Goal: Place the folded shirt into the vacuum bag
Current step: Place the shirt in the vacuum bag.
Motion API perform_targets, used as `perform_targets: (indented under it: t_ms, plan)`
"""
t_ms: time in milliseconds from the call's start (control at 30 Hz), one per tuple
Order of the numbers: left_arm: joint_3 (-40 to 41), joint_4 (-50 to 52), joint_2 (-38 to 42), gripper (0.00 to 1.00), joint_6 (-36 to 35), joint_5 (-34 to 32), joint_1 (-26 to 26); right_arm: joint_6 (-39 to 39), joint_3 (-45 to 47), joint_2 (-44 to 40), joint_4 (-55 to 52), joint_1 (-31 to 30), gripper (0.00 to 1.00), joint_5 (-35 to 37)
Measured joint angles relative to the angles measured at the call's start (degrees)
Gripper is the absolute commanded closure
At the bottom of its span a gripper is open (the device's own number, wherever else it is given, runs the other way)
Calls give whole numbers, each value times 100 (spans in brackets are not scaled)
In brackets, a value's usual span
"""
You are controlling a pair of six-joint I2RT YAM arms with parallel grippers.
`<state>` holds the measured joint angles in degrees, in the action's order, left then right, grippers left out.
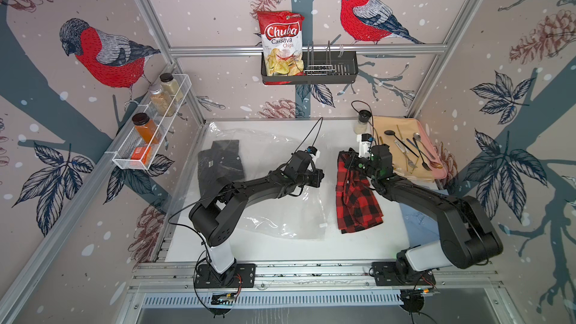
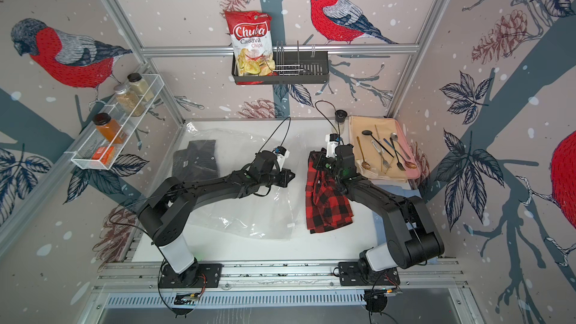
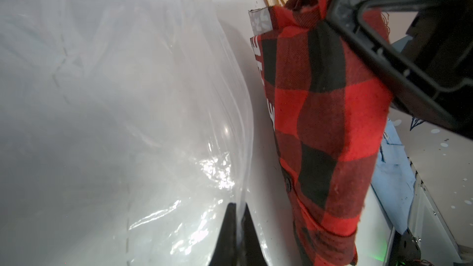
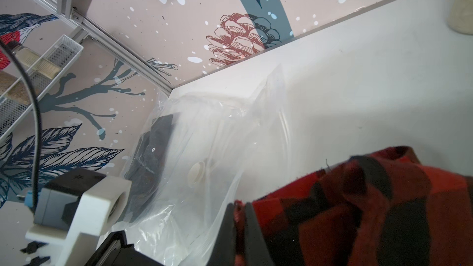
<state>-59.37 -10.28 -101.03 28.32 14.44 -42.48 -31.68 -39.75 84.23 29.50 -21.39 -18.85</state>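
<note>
I've got the left gripper with its fingers pinched together on a thin layer of the vacuum bag, at the edge facing the shirt; the film runs straight in between the tips. On the right gripper the fingers are clamped on a bunched top fold of the plaid shirt. The cloth hangs from the tips and its lower end is draped on the white table. The shirt is outside the bag, just beside the held edge, with a strip of bare table between them in the left wrist view. Shirt: fuzzy flannel, red/black check, a long rumpled fold. Bag: clear glossy crinkly film, roughly rectangular, spread over the table's left half. I count one bag, one round white valve, one small white slider clip and two garments: the plaid one and a dark folded garment that looks to be inside the bag's far corner, though glare makes that hard to confirm
</note>
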Motion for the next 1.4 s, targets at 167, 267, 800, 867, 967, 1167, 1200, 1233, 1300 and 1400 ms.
perform_targets:
  t_ms: [167, 267, 800, 867, 967, 1167, 1200, 1233, 1300, 1400]
  plan:
    - [13, -127, -17, 100, 142, -98, 2, -155, -17, 332, 328, -160, 100, 249]
    - [68, -140, 26, 100, 170, -101, 2, -275, -188, 699, 433, -227, 100, 262]
    - [184, -144, 470, 100, 166, -98, -2, -476, -1134, 2258, 146, -227, 100, 409]
    - [188, -144, 470, 100, 162, -94, -15, -549, -1255, 2330, -33, -181, 100, 424]
    - [214, -162, 470, 100, 136, -94, -52, -579, -1392, 2310, -282, -140, 100, 422]
    - [433, -227, 437, 100, 122, -94, -131, -625, -1714, 2103, -713, -70, 100, 203]
    - [452, -229, 426, 100, 122, -96, -142, -645, -1777, 2092, -752, -61, 100, 157]
    - [468, -232, 413, 100, 122, -101, -151, -719, -1838, 2090, -774, -57, 100, 94]
    - [481, -229, 382, 100, 125, -105, -160, -743, -1928, 2109, -846, -57, 100, -2]
    - [481, -232, 374, 100, 125, -114, -173, -780, -2044, 2312, -861, -74, 100, -120]
